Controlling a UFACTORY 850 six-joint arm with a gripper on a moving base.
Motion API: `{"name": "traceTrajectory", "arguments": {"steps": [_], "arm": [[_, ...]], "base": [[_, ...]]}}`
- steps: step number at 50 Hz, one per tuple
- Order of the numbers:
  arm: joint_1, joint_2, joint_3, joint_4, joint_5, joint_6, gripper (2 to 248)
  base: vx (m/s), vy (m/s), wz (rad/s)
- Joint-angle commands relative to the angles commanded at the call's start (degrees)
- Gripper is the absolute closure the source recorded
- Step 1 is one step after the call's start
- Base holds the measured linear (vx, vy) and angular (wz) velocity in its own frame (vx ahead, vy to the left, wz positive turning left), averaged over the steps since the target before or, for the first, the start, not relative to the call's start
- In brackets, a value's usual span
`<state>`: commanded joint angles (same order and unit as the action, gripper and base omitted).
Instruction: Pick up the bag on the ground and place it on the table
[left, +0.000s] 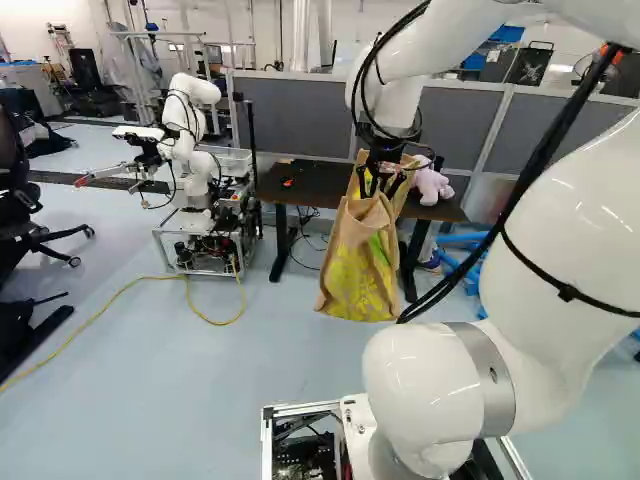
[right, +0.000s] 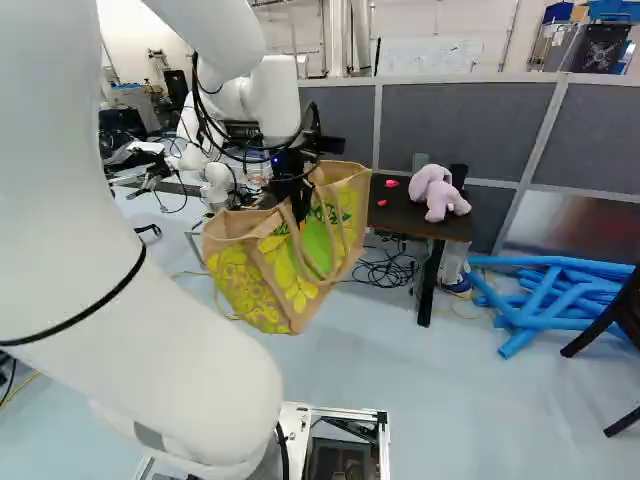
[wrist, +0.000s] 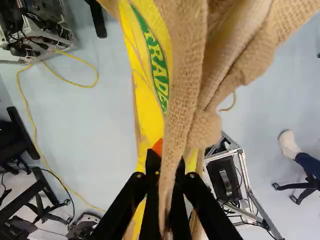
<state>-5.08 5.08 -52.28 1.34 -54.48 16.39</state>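
1 bag (left: 362, 275), suspended from the pincer (left: 376, 190), mostly below it. 1 pincer, pinching 1 handle (wrist: 184, 90) between 2 fingers.

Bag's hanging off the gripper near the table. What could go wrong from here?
Slip: the gripper is shut on a narrow strip of handle, and the bag hangs tilted, so it may swing or slide.
Snag: the bag's bottom hangs below the tabletop; moving over without lifting could hit the table.
Knock: the plush toy on top could get pushed off.
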Motion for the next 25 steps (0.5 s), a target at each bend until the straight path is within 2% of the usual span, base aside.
{"name": "traceTrajectory", "arguments": {"steps": [25], "arm": [[-0.74,0.97,-4.16,-1.90,-6.17,0.00,229]], "base": [[0.000,0.000,0.000]]}}
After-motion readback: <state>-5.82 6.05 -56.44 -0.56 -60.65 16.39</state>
